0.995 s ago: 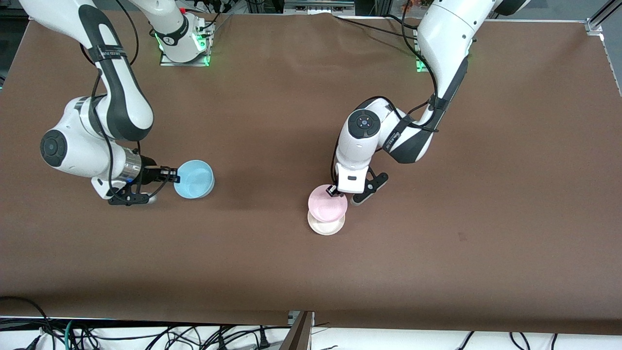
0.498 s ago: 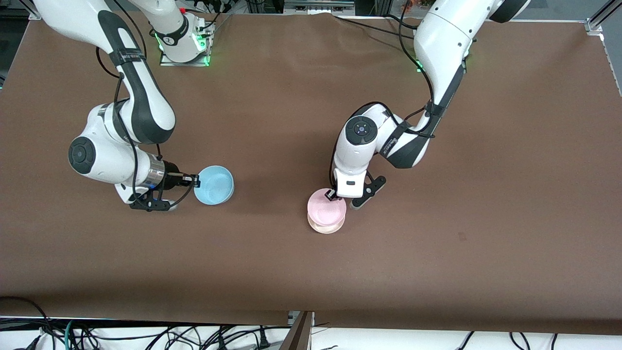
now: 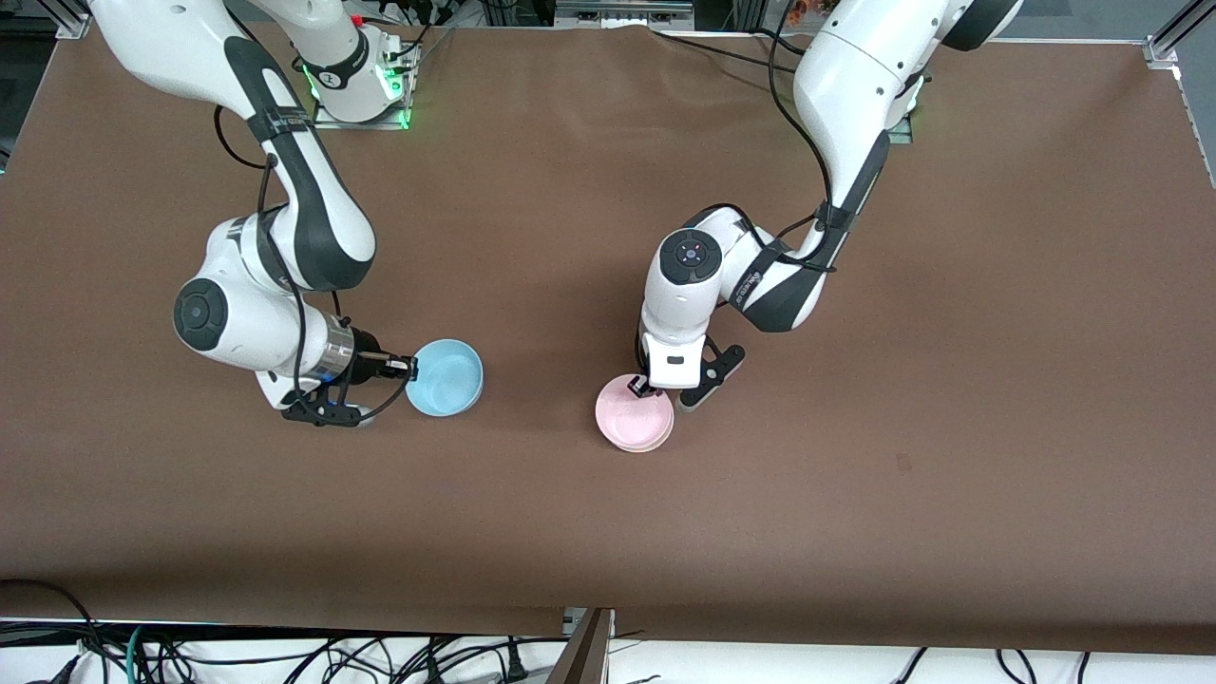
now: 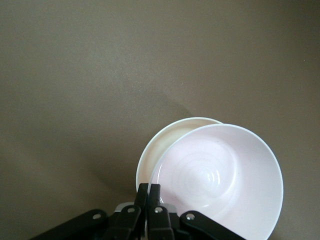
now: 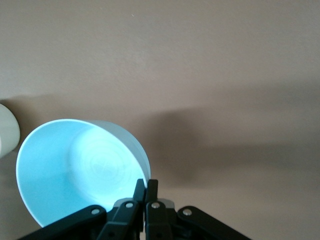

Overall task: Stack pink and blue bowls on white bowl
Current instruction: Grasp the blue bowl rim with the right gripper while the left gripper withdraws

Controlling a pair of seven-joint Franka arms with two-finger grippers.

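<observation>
My left gripper [image 3: 644, 388] is shut on the rim of the pale pink bowl [image 3: 634, 423] and holds it upright just over the white bowl. In the front view the white bowl is almost wholly covered. In the left wrist view the white bowl [image 4: 162, 142] shows as a crescent beside the pink bowl [image 4: 220, 180], with my left gripper [image 4: 148, 192] pinching the pink rim. My right gripper [image 3: 410, 364] is shut on the rim of the light blue bowl [image 3: 445, 378], held well above the table toward the right arm's end. The blue bowl [image 5: 75, 170] is at the lower left of the right wrist view.
The brown table [image 3: 902, 456] holds only the bowls. The right arm's base [image 3: 356, 85] stands at the table's edge farthest from the front camera. Cables [image 3: 285, 655] lie below the table's near edge. A pale bowl edge [image 5: 7, 131] shows in the right wrist view.
My right gripper has carried the blue bowl toward the pink and white bowls. My left gripper has brought the pink bowl down over the white bowl, now almost covering it.
</observation>
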